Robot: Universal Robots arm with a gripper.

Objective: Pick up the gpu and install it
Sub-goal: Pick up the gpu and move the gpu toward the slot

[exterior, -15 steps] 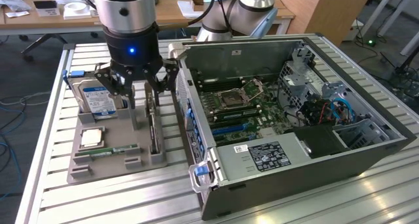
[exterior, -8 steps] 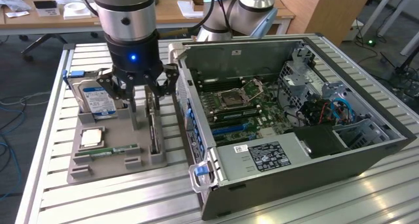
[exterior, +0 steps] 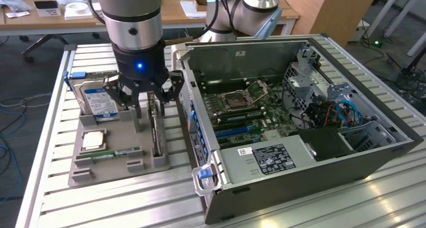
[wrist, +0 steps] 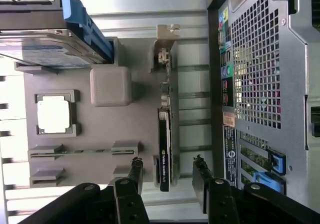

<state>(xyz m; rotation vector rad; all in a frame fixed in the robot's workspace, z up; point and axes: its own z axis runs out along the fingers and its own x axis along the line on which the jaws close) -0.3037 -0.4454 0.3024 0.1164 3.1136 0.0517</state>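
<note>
The gpu is a thin black card with a pale metal bracket, standing on edge in a slot of the grey parts tray. In the wrist view the gpu runs lengthwise between my two fingers. My gripper hangs over the card and is open, one finger on each side of the card's black end and apart from it. The wrist view shows the gripper with a wide gap and neither pad touching the card.
The tray also holds a silver hard drive with a blue label, a CPU and a green RAM stick. At the exterior view's right, close beside the tray, lies the open PC case with its motherboard exposed.
</note>
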